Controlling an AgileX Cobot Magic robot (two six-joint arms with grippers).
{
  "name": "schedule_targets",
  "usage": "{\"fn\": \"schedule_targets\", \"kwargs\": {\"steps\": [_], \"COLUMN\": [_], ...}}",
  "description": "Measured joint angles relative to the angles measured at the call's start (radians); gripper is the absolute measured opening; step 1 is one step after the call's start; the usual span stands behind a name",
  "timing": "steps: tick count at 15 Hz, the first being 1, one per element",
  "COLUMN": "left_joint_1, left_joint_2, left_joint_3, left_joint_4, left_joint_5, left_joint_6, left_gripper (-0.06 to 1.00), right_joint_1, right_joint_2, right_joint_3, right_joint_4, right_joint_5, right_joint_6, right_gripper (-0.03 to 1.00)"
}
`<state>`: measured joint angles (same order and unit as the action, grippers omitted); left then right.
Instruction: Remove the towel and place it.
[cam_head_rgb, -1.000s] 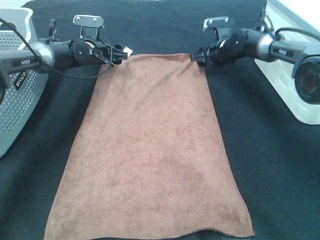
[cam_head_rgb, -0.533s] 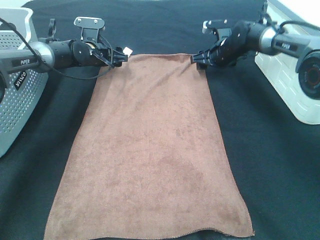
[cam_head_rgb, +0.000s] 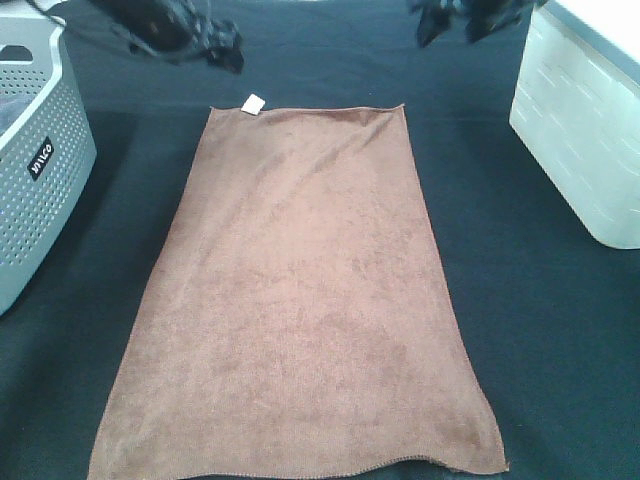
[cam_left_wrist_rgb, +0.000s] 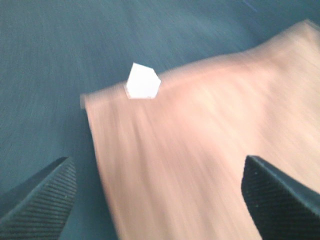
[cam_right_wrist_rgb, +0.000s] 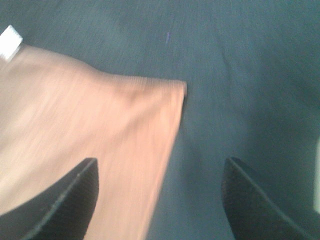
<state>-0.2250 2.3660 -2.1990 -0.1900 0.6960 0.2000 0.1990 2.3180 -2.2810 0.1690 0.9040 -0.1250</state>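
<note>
Brown towel (cam_head_rgb: 300, 290) spread flat on the black table cloth (cam_head_rgb: 540, 330), lengthwise down the middle of the high view; far edge straight, near edge running along the bottom of the frame; small white tag (cam_head_rgb: 253, 103) poking out at the far-left corner, resting on the cloth. Grey perforated basket (cam_head_rgb: 35, 170) off to the left, white ribbed bin (cam_head_rgb: 585, 130) off to the right, both well clear of the towel.

Left gripper (cam_head_rgb: 215, 45) up at the top edge of the high view, dark and smeared with blur, above the cloth just beyond the tagged corner; not touching the fabric. From the left wrist: two black ridged fingertips (cam_left_wrist_rgb: 37, 202) spread wide, nothing between them, tag (cam_left_wrist_rgb: 143, 82) and towel corner lying below (picture streaked, so fine detail lost). Right gripper (cam_head_rgb: 455, 22) likewise at the top edge, past the far-right corner, probably raised off the table, though blur makes height hard to judge. From the right wrist: both fingertips (cam_right_wrist_rgb: 60, 205) wide apart, empty; bare corner of the towel (cam_right_wrist_rgb: 95, 150) down on the cloth between and below them; sliver of tag (cam_right_wrist_rgb: 9, 42) at the frame's edge.
</note>
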Motion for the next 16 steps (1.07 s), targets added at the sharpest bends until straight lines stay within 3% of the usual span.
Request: {"fn": "schedule_targets", "kwargs": {"steps": [3,7,11,13,16], "left_joint_1": [0.027,0.181,0.214,0.216,0.217], "left_joint_2": [-0.161,-0.334,-0.402,-0.445,-0.665], "left_joint_3": [0.000,-0.007,-0.007,0.034,0.376], "left_joint_4": [0.089,0.144,0.181,0.190,0.184], "left_joint_5": [0.259,0.389,0.513,0.516,0.514], "left_joint_6": [-0.127,-0.190,-0.209,-0.227,-0.238], "left_gripper": [0.83,0.83,0.83,0.83,0.83], "right_joint_1": [-0.031,-0.149,-0.173,-0.173,-0.173], "right_joint_2": [-0.167,-0.317,-0.392,-0.500,-0.808], "right_joint_3": [0.000,0.000,0.020,0.148,0.609], "right_joint_4": [-0.006,-0.023,-0.032,-0.041,-0.056], "right_joint_5": [0.092,0.263,0.313,0.312,0.312], "right_joint_6": [0.057,0.079,0.079,0.077,0.077], "right_gripper": [0.68,0.68,0.68,0.68,0.68]}}
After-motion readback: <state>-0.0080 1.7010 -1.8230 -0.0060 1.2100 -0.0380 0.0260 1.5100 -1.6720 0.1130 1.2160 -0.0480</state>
